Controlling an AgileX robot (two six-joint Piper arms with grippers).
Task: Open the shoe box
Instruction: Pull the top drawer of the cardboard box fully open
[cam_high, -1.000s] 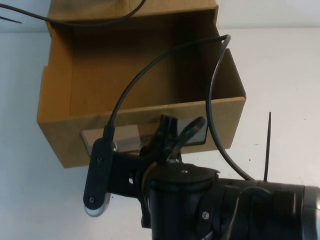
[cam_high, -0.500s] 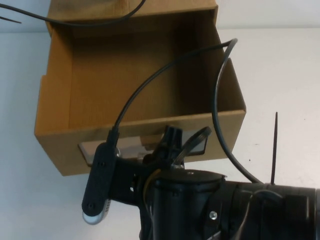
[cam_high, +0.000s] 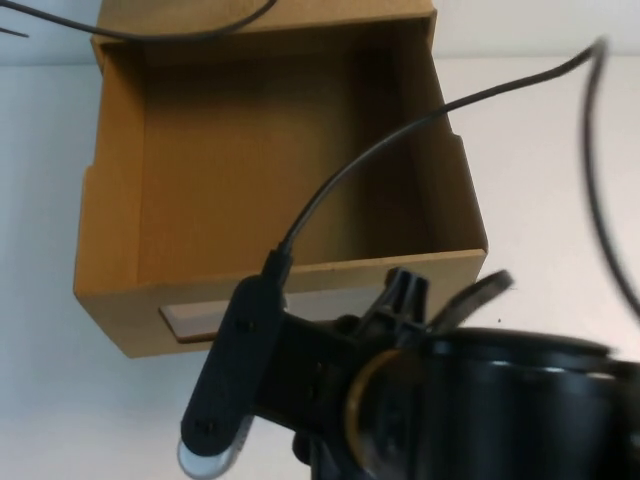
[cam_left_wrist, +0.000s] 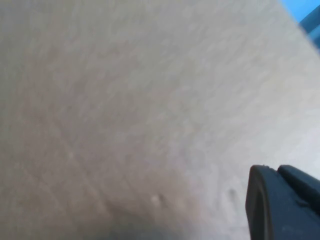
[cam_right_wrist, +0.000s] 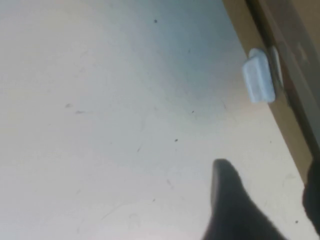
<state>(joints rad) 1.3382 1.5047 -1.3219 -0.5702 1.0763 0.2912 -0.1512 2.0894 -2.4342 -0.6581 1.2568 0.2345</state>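
The brown cardboard shoe box (cam_high: 110, 180) stands open in the high view, its lid (cam_high: 270, 12) folded back at the far side and its inside bare. A clear window (cam_high: 195, 320) is in its near wall. My right gripper (cam_high: 440, 300) is just in front of that near wall, low in the view. In the right wrist view the right gripper (cam_right_wrist: 266, 167) is open over the white table with nothing between its fingers, and the box wall (cam_right_wrist: 287, 65) lies just beyond. My left gripper (cam_left_wrist: 282, 205) is close over the table top.
Black cables (cam_high: 400, 130) arc over the box. A small pale plastic piece (cam_right_wrist: 259, 75) sits against the foot of the box wall. The white table (cam_high: 560, 150) stretches to the right of the box and on its left (cam_high: 40, 180).
My right gripper has opened, and the arm has drawn back and to the right, bulking larger in the high view. The box's near wall now shows lower in the view.
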